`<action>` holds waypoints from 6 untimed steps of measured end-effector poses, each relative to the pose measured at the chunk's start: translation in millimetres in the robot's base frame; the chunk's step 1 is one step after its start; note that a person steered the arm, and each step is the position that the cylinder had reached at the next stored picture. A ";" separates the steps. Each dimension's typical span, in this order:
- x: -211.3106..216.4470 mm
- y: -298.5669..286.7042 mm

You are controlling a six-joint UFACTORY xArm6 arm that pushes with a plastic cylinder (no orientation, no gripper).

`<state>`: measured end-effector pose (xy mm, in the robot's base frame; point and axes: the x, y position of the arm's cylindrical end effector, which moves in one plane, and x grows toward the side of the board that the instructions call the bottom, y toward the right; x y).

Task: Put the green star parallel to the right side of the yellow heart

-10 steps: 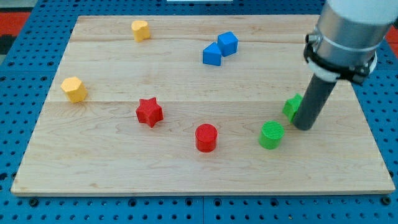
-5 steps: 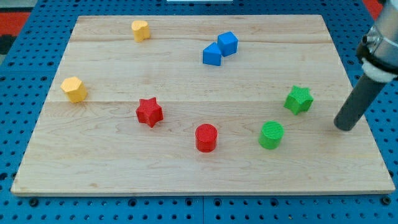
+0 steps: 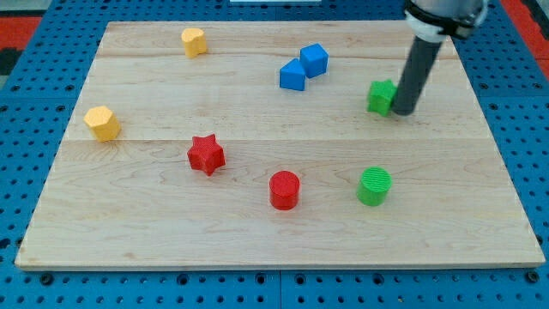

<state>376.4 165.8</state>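
The rod (image 3: 415, 69) covers the right side of the green star (image 3: 381, 96), so its shape's only half readable. The arm above it runs off the view's top.

A pale wooden board (image 3: 257, 219) made of joined planks lay on a blue perforated surface (image 3: 34, 283) and carried eight small coloured blocks. Toward the view's top sat a yellow heart-shaped block (image 3: 194, 40) and, further to the view's right, two blue blocks touching each other, a blue cube (image 3: 314, 59) and a blue wedge-like block (image 3: 292, 75), with a green star block (image 3: 381, 96) beyond them, partly hidden by the dark rod whose end, my tip (image 3: 401, 112), rested against its right side. A yellow hexagonal block (image 3: 102, 123) lay near the view's left edge, while a red star block (image 3: 206, 154), a red cylinder (image 3: 284, 190) and a green cylinder (image 3: 374, 185) stood well apart in a loose row across the lower half.
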 end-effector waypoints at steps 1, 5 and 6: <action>18.6 -11.1; -48.4 21.8; -21.9 -4.0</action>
<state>354.5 161.8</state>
